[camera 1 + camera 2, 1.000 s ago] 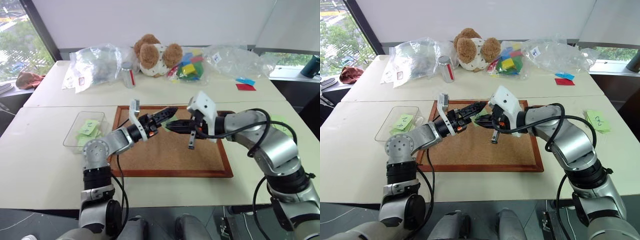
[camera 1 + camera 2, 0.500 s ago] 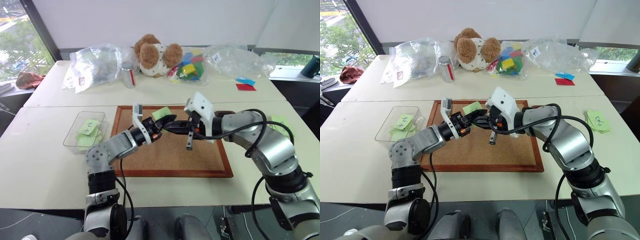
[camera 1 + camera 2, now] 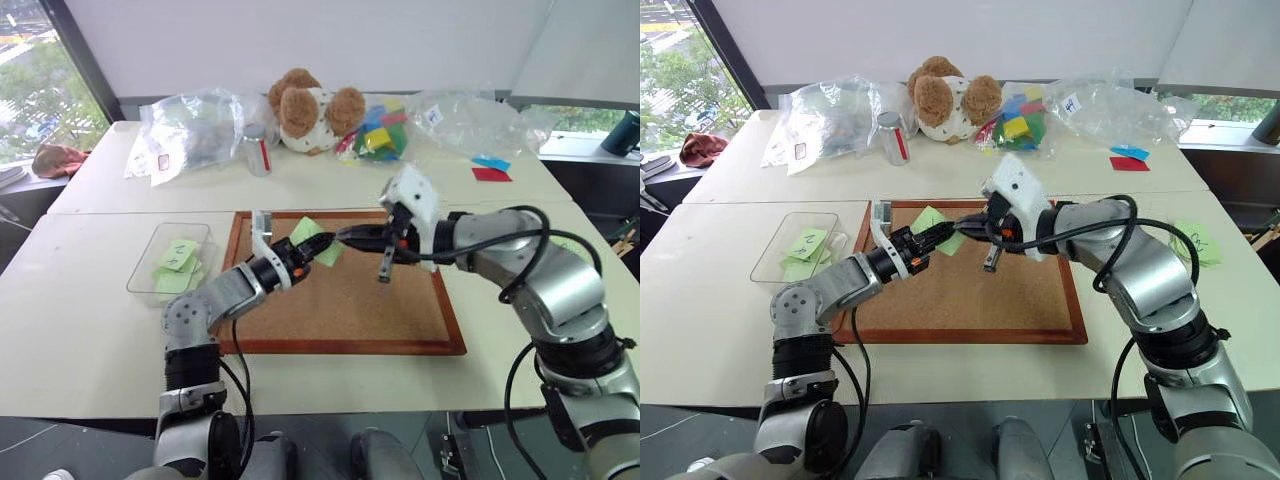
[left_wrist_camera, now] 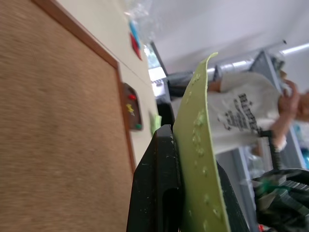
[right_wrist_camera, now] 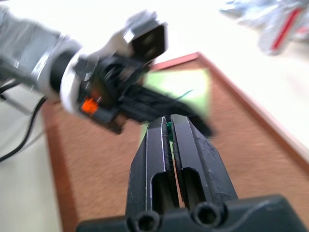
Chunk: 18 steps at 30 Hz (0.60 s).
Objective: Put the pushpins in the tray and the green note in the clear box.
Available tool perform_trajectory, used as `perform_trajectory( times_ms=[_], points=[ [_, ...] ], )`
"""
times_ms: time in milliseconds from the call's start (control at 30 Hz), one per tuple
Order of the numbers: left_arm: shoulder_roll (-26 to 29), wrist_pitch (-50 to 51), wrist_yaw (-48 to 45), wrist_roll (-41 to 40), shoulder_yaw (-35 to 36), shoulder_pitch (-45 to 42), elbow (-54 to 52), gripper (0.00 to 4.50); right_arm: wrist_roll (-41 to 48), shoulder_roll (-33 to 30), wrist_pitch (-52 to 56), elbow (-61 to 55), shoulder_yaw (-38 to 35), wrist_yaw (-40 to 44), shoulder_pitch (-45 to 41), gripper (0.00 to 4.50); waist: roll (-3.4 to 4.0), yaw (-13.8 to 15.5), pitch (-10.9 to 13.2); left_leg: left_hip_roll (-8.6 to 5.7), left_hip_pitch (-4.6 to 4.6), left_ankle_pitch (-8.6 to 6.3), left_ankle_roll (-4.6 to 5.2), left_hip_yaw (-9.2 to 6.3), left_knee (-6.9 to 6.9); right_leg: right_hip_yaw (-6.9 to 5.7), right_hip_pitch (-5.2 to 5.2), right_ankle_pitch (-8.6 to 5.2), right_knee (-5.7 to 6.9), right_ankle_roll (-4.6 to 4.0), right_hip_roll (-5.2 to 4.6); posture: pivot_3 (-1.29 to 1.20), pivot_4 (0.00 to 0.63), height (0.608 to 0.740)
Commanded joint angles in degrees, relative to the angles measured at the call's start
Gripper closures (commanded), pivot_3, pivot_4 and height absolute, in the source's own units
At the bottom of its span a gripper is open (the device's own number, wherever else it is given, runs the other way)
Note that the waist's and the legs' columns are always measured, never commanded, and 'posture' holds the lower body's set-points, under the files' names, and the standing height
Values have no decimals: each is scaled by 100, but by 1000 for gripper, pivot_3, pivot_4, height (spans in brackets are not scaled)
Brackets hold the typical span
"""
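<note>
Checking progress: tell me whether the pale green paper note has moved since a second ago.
Yes. The pale green paper note, pinched in the left gripper, has stayed up off the wood-framed corkboard and shifted toward its left edge.

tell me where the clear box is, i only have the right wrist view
Observer: The clear box sits on the table just off the corkboard's left edge.
Operator: anything in it
Observer: Yes, a few green paper slips lie inside.
Operator: does the left tool really have the note
Observer: Yes. The left wrist view shows the left tool shut on the green note, held up off the corkboard.
</note>
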Motion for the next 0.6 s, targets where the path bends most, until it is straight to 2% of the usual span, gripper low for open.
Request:
perform_trajectory(
  times_ms=[33, 200, 467, 600],
  points=[
    [25, -103, -196, 60, -106, -25, -71, 4482, 113, -42, 85, -213, -226, -103, -133, 4500, 0, 5, 0, 0, 0, 0, 0, 0, 0, 0, 0, 0, 0, 0, 0, 0, 150, 740],
    [24, -207, -190, 55, -50, -25, -107, 4482, -101, -161, 3, 393, -591, -410, -185, 4500, 0, 4, 0, 0, 0, 0, 0, 0, 1, 1, 1, 0, 0, 0, -1, 0, 150, 740],
    [-21, -286, -113, -68, -68, 46, -365, 4482, -971, -434, -710, 3165, -951, -1151, -245, 4500, 0, 6, 0, -1, 0, 0, 0, 2, 3, 1, 3, 0, 0, 0, 0, 0, 150, 740],
    [-11, -288, -134, -82, -108, 79, -468, 4482, -1097, -395, -1042, 4215, -996, -1142, -296, 4500, 0, -12, 0, -1, 0, 0, 0, 4, 1, 1, 3, 0, 1, 0, 1, 0, 150, 740]
  ],
)
